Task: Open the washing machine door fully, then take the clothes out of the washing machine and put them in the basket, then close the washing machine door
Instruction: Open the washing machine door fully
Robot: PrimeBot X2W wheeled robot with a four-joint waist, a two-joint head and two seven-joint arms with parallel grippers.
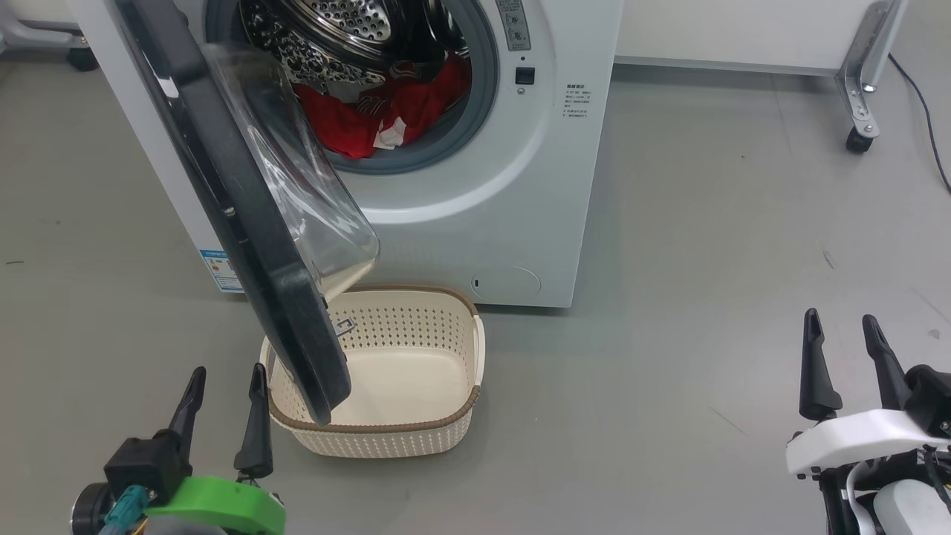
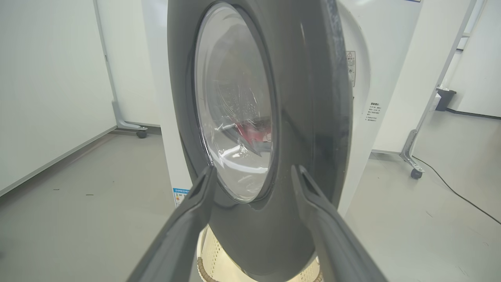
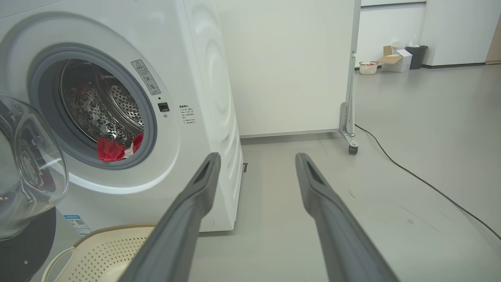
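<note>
My left hand (image 1: 228, 369) and right hand (image 1: 840, 316) are both spread wide and empty. The washing machine door (image 1: 238, 223) stands only part open, overhanging the basket (image 1: 401, 429). The red clothes (image 1: 364, 119) lie in the drum. I fear garments catching on that door and missing the basket.

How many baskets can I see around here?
2. The cream basket sits before the washing machine, under its open door; a small white basket stands far off beside a cardboard box. Others may be hidden.
</note>
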